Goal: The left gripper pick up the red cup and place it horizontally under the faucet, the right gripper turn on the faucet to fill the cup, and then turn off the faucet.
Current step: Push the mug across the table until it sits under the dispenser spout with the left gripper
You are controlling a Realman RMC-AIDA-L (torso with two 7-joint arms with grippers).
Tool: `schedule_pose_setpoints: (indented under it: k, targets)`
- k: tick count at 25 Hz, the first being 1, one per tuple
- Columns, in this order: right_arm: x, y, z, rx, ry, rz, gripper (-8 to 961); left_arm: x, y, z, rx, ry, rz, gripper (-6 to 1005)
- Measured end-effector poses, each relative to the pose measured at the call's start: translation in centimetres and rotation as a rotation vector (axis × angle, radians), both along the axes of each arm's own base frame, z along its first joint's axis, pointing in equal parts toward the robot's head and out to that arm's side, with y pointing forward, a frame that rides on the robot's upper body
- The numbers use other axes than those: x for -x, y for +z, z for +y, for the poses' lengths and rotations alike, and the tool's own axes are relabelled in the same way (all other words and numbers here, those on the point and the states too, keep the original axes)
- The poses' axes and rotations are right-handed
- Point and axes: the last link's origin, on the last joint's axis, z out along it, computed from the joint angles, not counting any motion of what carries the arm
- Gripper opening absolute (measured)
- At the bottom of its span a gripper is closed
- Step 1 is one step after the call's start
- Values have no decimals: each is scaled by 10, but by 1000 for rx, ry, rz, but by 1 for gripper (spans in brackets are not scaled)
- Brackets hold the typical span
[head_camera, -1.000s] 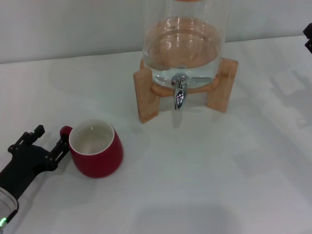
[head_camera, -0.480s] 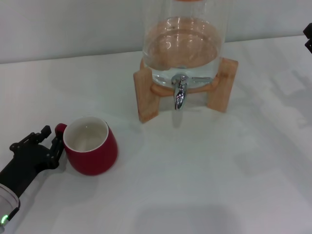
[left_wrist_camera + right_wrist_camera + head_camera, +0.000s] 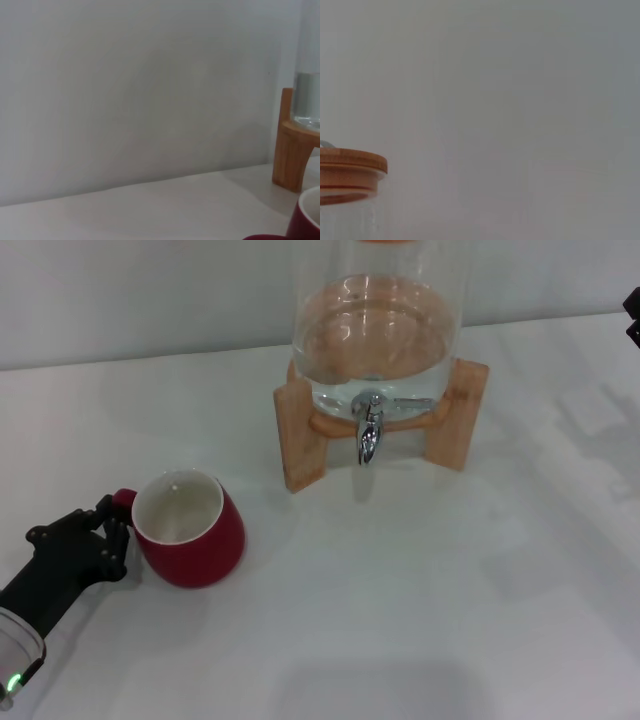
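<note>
Gripping the red cup (image 3: 190, 532)'s handle: left claw (image 3: 108, 525)

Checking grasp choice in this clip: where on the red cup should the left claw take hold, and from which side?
Probably the small loop handle, approached from the robot's left. The red cup stands upright with that handle pointing toward the left claw, already right beside it. The body looks wide and rounded, a poorer hold.

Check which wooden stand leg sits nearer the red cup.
The front leg on the robot's left. It stands closest to the red cup, which the left hand is at; the other front leg stands beyond the faucet.
</note>
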Motion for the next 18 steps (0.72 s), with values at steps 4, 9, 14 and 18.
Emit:
schedule_pose_setpoints:
  k: [4,9,14,18]
  targets:
    - [0,0,0,1,-2,0,767,-1,0,1,1,-4,-2,117]
    - [1,-1,3,4,-3,-1,767,-5,-3,1,16,-16,-4,116]
    - [1,-1,4,5,-3,-1,767,-11,-6,4,32,-26,-25,117]
    - [1,-1,4,5,-3,-2,767,-17,-8,7,52,-35,-52,117]
